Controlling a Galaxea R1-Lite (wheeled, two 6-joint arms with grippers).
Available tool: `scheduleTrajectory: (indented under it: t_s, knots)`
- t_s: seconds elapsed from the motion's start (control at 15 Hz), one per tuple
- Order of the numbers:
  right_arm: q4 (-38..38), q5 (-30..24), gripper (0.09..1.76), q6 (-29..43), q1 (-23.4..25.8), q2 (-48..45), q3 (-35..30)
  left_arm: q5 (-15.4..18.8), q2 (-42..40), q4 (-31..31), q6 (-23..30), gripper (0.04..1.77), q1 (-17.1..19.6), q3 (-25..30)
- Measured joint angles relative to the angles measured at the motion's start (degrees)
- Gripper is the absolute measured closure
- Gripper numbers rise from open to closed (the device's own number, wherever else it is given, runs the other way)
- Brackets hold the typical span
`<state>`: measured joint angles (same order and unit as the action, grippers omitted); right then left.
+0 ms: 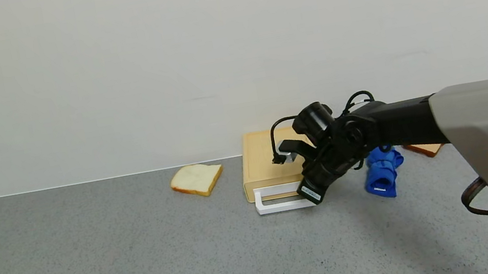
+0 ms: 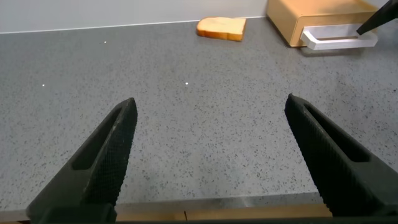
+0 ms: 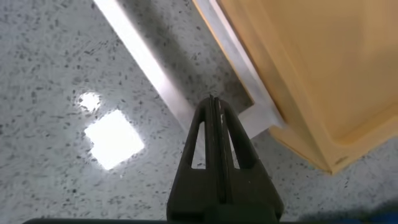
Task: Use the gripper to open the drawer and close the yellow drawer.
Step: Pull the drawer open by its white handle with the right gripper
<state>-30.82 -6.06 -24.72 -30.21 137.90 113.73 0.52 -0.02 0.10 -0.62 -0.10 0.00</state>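
Note:
The pale yellow-tan drawer [image 1: 265, 160] lies flat on the grey table against the wall, its white loop handle [image 1: 280, 206] pointing toward me. My right gripper [image 1: 311, 193] is shut and empty, with its tips at the handle's right corner. In the right wrist view the closed fingertips [image 3: 215, 102] sit just over the white handle bar [image 3: 149, 59] where it meets the drawer [image 3: 311, 68]. My left gripper [image 2: 210, 102] is open and empty, well above bare table near the front edge. It sees the drawer [image 2: 311, 12] far off.
A bread slice [image 1: 196, 179] lies left of the drawer. A blue rolled cloth [image 1: 383, 173] lies right of it, partly under my right arm. Another bread slice [image 1: 424, 149] peeks out behind the arm. The wall stands directly behind the drawer.

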Motion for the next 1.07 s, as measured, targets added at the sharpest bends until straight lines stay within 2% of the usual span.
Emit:
scheduleTrajectory:
  t_s: [0.2, 0.67, 0.87, 1.07]
  knots:
    - [2.9, 0.9, 1.73, 0.0, 0.0, 1.0, 0.1, 0.0, 0.0, 0.0, 0.0, 0.09, 0.0, 0.0]
    - [3.2, 1.0, 1.73, 1.8, 0.0, 2.1, 0.1, 0.0, 0.0, 0.0, 0.0, 0.09, 0.0, 0.0]
    - [5.1, 1.9, 1.73, 10.1, -1.9, 2.3, 0.3, 0.0, 0.0, 0.0, 0.0, 0.09, 0.0, 0.0]
    - [8.7, 5.8, 1.73, 17.6, -3.8, 3.2, 0.4, 0.0, 0.0, 0.0, 0.0, 0.09, 0.0, 0.0]
